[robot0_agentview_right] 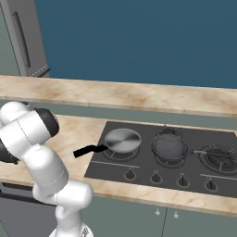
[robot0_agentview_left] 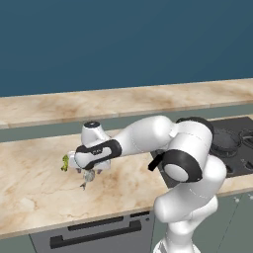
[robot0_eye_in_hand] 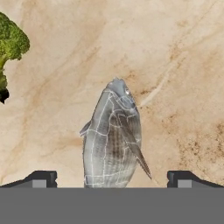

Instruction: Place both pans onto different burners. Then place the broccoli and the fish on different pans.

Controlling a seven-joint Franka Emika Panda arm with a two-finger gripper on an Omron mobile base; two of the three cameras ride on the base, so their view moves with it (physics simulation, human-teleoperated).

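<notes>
- Over the marble counter [robot0_agentview_left: 39, 192], left of the cooktop [robot0_agentview_right: 185, 157], the gripper [robot0_eye_in_hand: 112, 178] hangs with its jaws spread wide, either side of the fish [robot0_eye_in_hand: 111, 138], gripping nothing.
- Just past it lies the broccoli [robot0_eye_in_hand: 11, 43], near the fish but apart.
- Farther right, a silver pan [robot0_agentview_right: 122, 140] sits on one burner [robot0_agentview_right: 121, 152] and what seems a darker pan [robot0_agentview_right: 170, 146] on the next.

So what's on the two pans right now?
Both pans look empty: silver pan and darker pan sit on burners. The fish and broccoli lie on the counter.
</notes>
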